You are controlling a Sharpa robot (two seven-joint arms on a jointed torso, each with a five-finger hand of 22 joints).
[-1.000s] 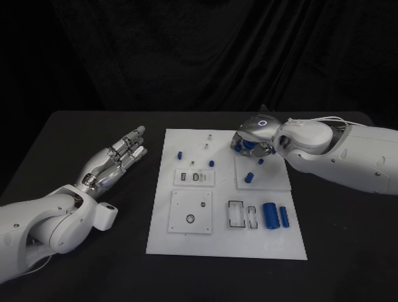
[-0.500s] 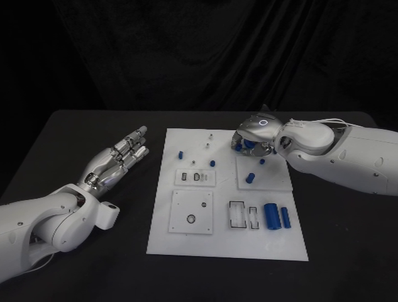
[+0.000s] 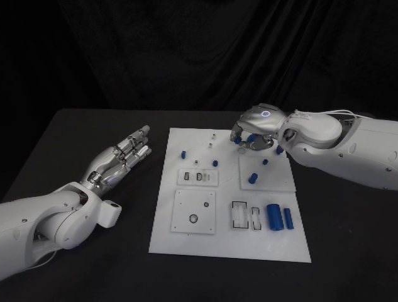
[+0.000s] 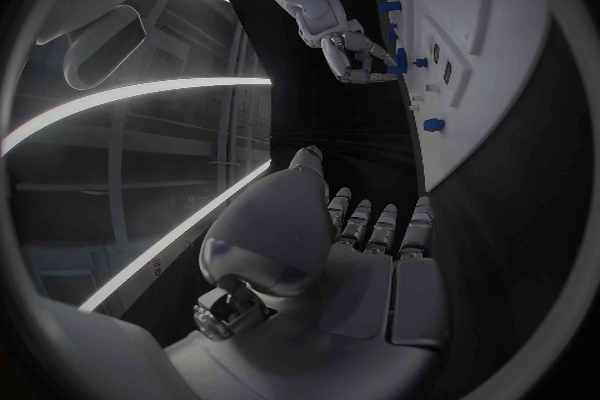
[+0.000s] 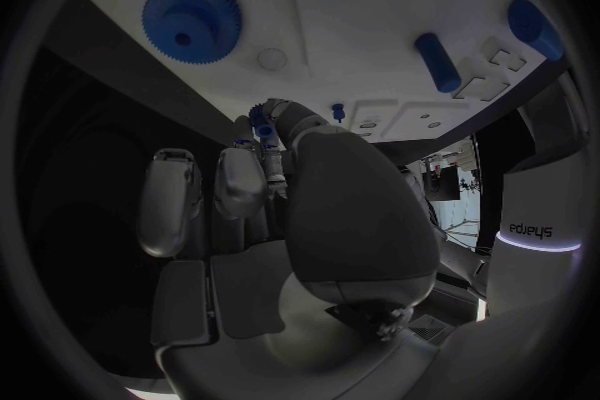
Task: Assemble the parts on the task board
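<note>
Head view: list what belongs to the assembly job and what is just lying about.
Job: task board; right hand, pinching a small blue part; blue gear; large blue cylinder; slim blue cylinder.
Lying about: left hand, open beside the board, holding nothing; black table.

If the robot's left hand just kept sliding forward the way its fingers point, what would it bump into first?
Probably nothing soon. The left hand lies open beside the task board, its fingers pointing toward the table's far side, slanting in toward the board's far left corner. That line looks free, though depth is hard to judge.
</note>
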